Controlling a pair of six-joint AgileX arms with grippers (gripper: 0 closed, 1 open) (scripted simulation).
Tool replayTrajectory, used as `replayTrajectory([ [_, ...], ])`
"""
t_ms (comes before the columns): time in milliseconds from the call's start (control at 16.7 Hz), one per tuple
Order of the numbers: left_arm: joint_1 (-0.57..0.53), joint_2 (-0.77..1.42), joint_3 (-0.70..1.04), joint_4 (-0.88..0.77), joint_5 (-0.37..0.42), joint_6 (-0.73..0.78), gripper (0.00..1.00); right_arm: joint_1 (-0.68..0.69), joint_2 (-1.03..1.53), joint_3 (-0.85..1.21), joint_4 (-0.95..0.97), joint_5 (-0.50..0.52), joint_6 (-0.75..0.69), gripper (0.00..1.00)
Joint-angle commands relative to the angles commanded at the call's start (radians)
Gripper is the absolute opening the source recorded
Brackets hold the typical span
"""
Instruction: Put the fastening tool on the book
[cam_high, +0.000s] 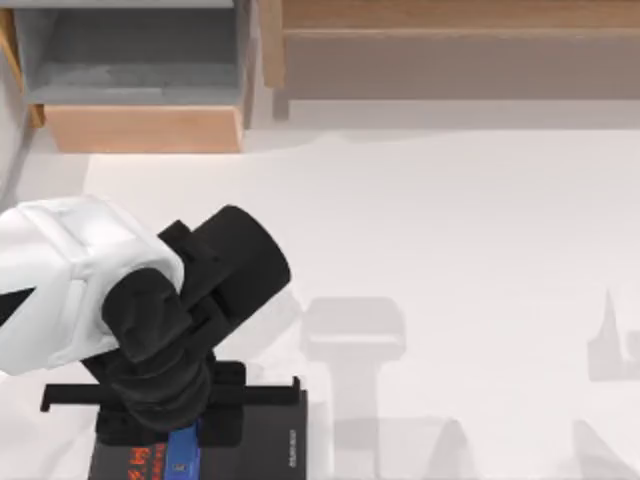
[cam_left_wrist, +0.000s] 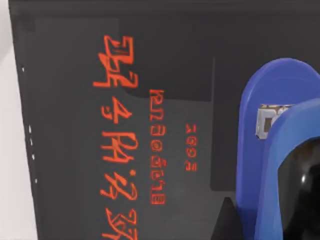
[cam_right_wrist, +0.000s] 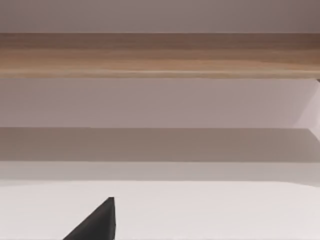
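— Where's the fastening tool?
— Lower left of the top view, over the book on the bench, under the left gripper (blue against the black cover).
— Fingers closed on it?
— I can't tell.
— Right arm?
— Parked; its wrist view faces a wooden shelf.

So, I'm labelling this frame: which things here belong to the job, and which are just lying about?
Job:
- blue tool, at the left end effector, over the book
- black book, table's lower left

Lying about:
- wooden box, top left
- wooden shelf, along the top
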Motion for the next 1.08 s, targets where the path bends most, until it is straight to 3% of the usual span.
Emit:
replayTrajectory([
  [780, 0.01, 0.055, -0.079, 0.135, 0.001, 0.011, 0.0, 0.0, 0.0, 0.0, 0.0, 0.0, 0.0, 1.0],
  [1080, 0.01, 0.055, -0.079, 0.135, 0.001, 0.011, 0.38, 0.0, 0.0, 0.0, 0.0, 0.0, 0.0, 1.0],
])
